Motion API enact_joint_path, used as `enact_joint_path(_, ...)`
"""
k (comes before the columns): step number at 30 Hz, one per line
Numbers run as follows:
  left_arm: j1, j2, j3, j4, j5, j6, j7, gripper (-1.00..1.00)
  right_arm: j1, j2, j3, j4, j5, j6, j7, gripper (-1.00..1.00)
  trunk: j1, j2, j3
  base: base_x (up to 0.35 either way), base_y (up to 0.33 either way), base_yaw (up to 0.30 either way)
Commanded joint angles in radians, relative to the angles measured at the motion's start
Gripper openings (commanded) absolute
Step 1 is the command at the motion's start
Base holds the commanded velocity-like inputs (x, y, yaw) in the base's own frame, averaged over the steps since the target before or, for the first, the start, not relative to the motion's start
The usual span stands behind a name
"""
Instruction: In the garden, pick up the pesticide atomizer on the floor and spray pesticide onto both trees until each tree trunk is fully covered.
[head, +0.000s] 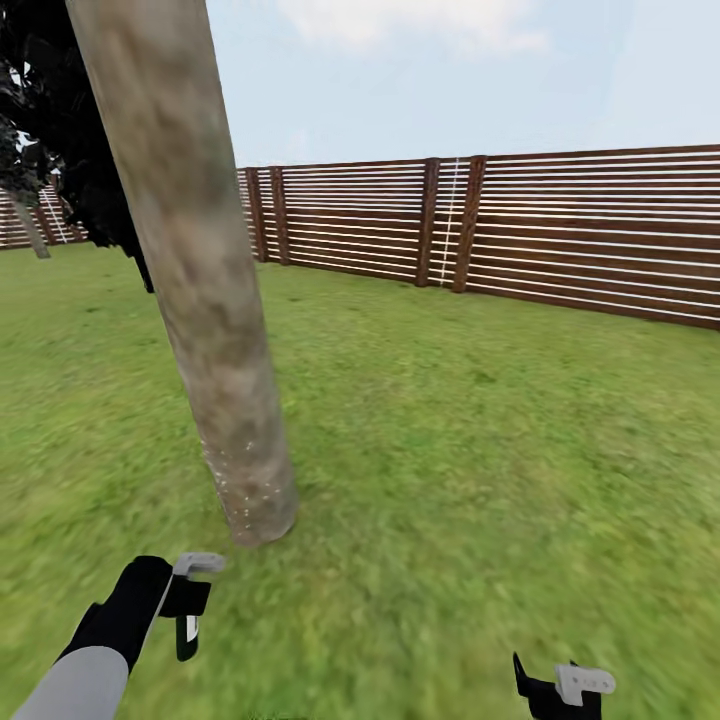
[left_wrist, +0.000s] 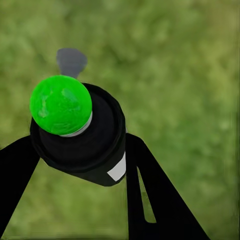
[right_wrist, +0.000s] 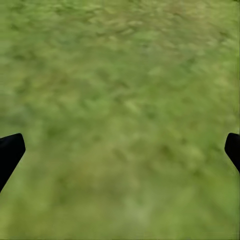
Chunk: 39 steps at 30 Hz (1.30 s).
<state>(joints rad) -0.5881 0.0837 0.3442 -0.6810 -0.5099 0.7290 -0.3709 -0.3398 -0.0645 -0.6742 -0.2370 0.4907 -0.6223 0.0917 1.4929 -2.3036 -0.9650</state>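
Note:
One tree's thick grey-beige mottled trunk rises from the lawn just ahead of me, left of centre, leaning in the head view. A few white pesticide specks dot its lowest part. My left gripper hangs low in front of the trunk's base. In the left wrist view the left gripper is shut on the pesticide atomizer, a black body with a bright green round top and a grey nozzle. My right gripper sits low at the right, and its fingers stand wide open over bare grass.
A brown slatted wooden fence closes the lawn behind. A dark, near-black tree stands behind the trunk at the left. Open grass spreads to the right of the trunk.

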Motion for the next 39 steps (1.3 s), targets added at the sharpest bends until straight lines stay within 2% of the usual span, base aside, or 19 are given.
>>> enact_joint_path(1, -0.001, -0.001, 0.004, -0.002, -0.011, 0.003, -0.009, -1.00, -0.001, 0.000, -0.008, 0.001, 0.000, -0.004, 0.010, 1.00, 0.000, 0.000, -0.001, 0.000, -0.276, 0.130)
enact_joint_path(9, -0.001, -0.001, 0.004, -0.004, -0.010, 0.003, -0.009, -1.00, -0.001, 0.000, -0.008, 0.001, 0.000, -0.004, 0.010, 1.00, 0.000, 0.000, -0.001, 0.000, -0.276, 0.019)
enact_joint_path(19, -0.001, -0.001, 0.008, -0.007, -0.012, 0.003, -0.009, -1.00, -0.001, 0.000, -0.008, 0.001, 0.000, -0.004, 0.010, 1.00, 0.000, 0.000, -0.001, 0.094, -0.274, 0.260)
enact_joint_path(21, -0.001, -0.001, 0.011, -0.008, -0.012, 0.003, 0.009, -1.00, -0.001, 0.000, -0.008, 0.001, 0.000, -0.004, 0.010, 1.00, 0.000, 0.000, -0.001, 0.142, -0.271, 0.277)
enact_joint_path(23, -0.001, -0.002, 0.015, 0.000, -0.005, 0.003, 0.092, -1.00, -0.001, 0.000, -0.008, 0.001, 0.000, -0.004, 0.010, 1.00, 0.000, 0.000, -0.001, 0.142, -0.271, 0.277)
enact_joint_path(25, -0.001, -0.003, 0.015, 0.003, -0.001, 0.003, 0.111, -1.00, -0.001, 0.000, -0.008, 0.001, 0.000, -0.004, 0.010, 1.00, 0.000, 0.000, -0.001, 0.146, -0.268, 0.266)
enact_joint_path(39, -0.001, -0.005, 0.016, 0.004, 0.002, 0.004, 0.124, -1.00, -0.001, -0.003, -0.008, 0.001, 0.000, -0.004, 0.010, 1.00, 0.000, 0.000, -0.001, 0.050, -0.267, 0.042)
